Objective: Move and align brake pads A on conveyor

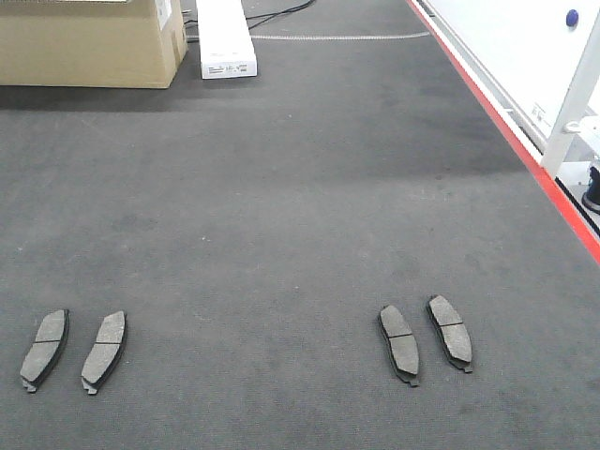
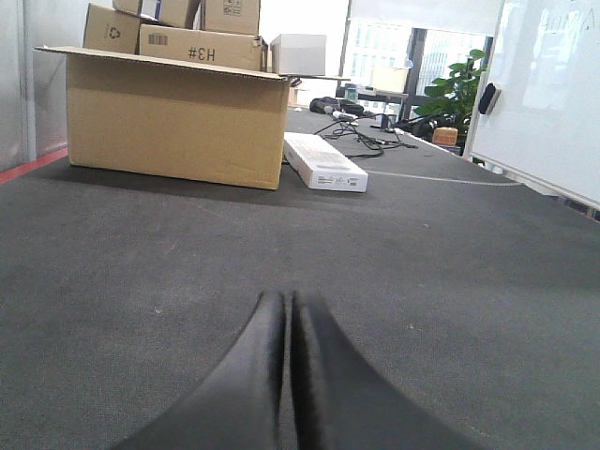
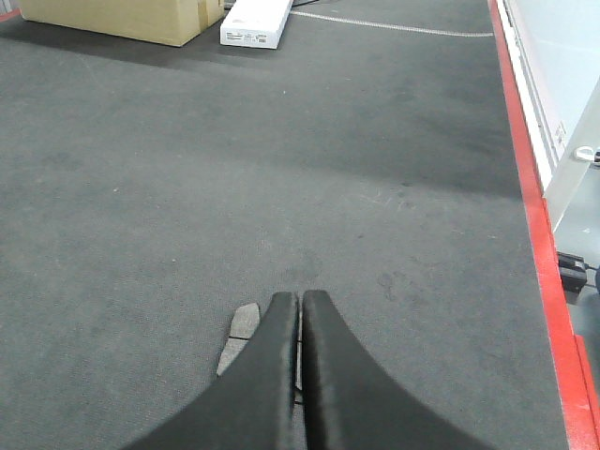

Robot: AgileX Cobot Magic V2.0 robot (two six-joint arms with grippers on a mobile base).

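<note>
On the dark grey conveyor (image 1: 281, 206) lie two pairs of brake pads A, grey face up. One pair is at the front left (image 1: 44, 349) (image 1: 104, 352), the other at the front right (image 1: 398, 344) (image 1: 450, 333). Neither gripper appears in the front view. My left gripper (image 2: 286, 298) is shut and empty over bare conveyor (image 2: 141, 244), with no pad in its view. My right gripper (image 3: 300, 298) is shut and empty above the conveyor. One brake pad (image 3: 242, 333) shows just left of its fingers, partly hidden by them. A thin sliver of a second pad shows through the slit between them.
A red strip (image 1: 525, 155) runs along the conveyor's right edge, with a white frame (image 1: 562, 141) beyond it. A cardboard box (image 1: 84, 42) and a long white box (image 1: 225, 37) stand at the far left end. More boxes (image 2: 187, 37) are stacked behind.
</note>
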